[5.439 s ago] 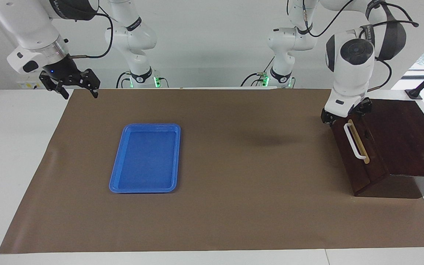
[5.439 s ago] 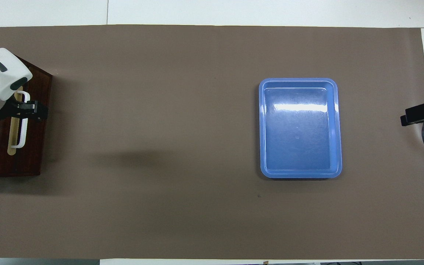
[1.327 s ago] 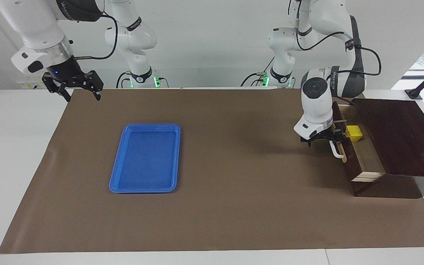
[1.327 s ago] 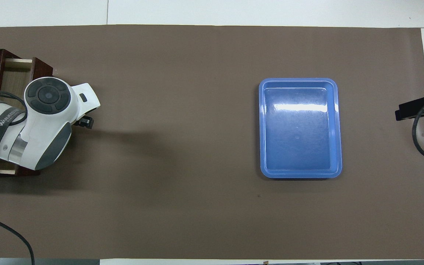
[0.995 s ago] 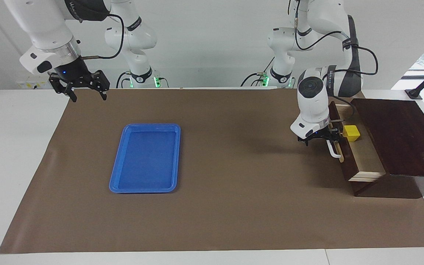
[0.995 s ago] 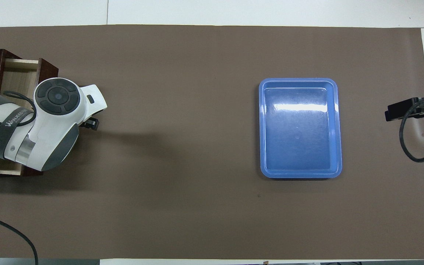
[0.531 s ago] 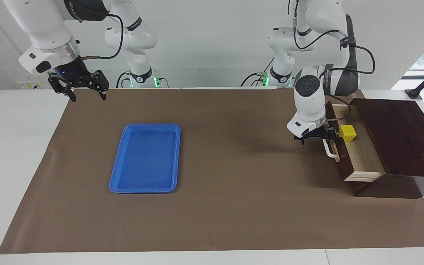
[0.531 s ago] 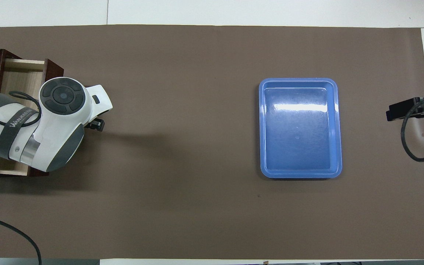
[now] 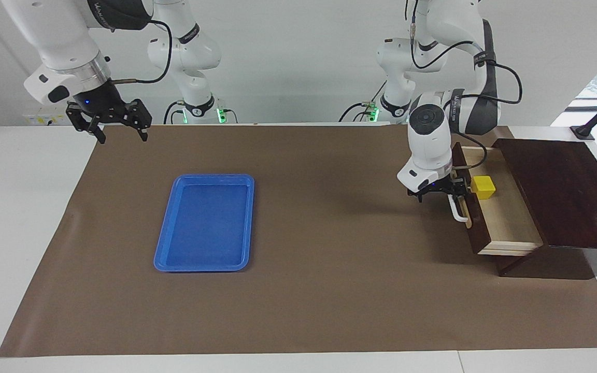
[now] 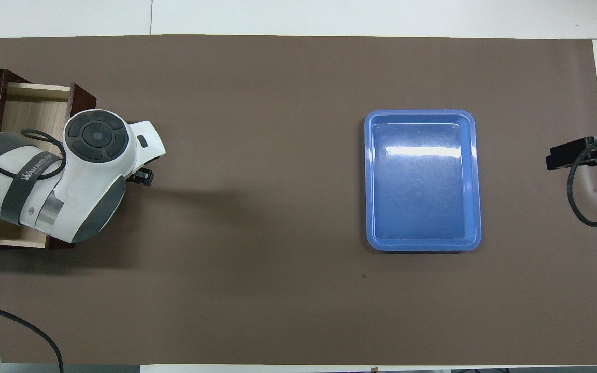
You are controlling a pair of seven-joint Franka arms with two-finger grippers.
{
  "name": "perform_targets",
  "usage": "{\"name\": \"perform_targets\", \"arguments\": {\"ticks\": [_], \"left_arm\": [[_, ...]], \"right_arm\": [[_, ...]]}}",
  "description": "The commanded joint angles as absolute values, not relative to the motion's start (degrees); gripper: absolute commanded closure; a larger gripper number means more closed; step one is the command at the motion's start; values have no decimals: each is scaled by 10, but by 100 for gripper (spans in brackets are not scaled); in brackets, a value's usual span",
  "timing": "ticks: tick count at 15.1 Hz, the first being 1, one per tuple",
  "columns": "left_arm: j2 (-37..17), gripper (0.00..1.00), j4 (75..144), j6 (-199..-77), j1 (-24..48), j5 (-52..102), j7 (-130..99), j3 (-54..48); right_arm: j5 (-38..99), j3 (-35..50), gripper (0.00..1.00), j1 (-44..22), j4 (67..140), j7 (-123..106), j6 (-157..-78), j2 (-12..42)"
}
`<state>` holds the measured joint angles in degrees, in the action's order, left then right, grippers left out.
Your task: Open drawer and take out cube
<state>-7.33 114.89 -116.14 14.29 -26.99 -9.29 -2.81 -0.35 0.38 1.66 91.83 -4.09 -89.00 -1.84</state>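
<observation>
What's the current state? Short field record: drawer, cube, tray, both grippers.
drawer: pulled partway out of the dark wooden cabinet, pale inner box exposed
yellow cube: resting inside the drawer, at the end nearer the robots, not gripped
blue tray: on the brown mat, toward the right arm's end, nothing in it
left gripper: at the drawer's white handle
right gripper: open, waiting above the mat's corner

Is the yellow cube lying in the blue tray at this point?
No, the cube sits inside the open drawer, while the blue tray holds nothing.
</observation>
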Motion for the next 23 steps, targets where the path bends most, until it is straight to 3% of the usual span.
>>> {"name": "perform_targets", "arguments": {"ticks": [1,6,11,23], "left_arm": [[-65,0,1137,-1140,154,-254,-93,-25],[-74,0,1049,-1041,156,-247,-61,-25],[-48,0,960,-948,151,-131,-68,-18],[-4,0,995,-980,-26,-48,-545,-17]], "right_arm": [[-11,9,0,22,938,-33,-890,-30],[-11,9,0,23,939,-34,-883,-33],[-11,9,0,23,942,-39,-882,-33],[-10,4,0,32,941,-52,-868,-33]]}}
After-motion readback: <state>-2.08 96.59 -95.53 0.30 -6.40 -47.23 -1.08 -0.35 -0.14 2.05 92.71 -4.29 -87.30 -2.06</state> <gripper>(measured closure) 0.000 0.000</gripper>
